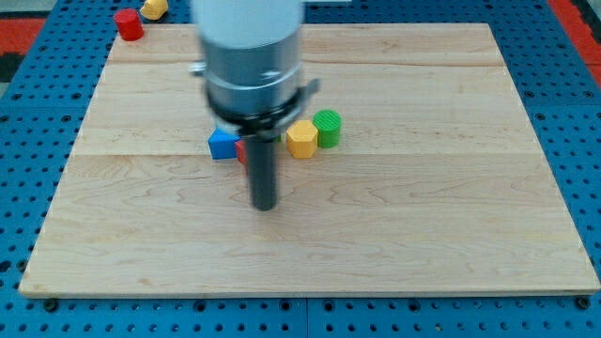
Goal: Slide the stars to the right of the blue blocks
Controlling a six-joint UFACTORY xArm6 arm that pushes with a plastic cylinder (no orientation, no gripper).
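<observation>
My tip (266,206) rests on the wooden board (423,225), just below a cluster of blocks at the board's middle. A blue block (223,143) sits at the cluster's left. A red block (242,151) beside it is mostly hidden behind the rod, shape unclear. A yellow hexagonal block (301,139) and a green round ridged block (327,128) sit to the rod's right, touching each other. The arm's body hides whatever lies behind it. No star shape can be made out.
A red cylinder (129,23) stands on the board's top-left corner, and a yellow block (154,7) lies off the board at the view's top left, on the blue pegboard surface (38,141) that surrounds the board.
</observation>
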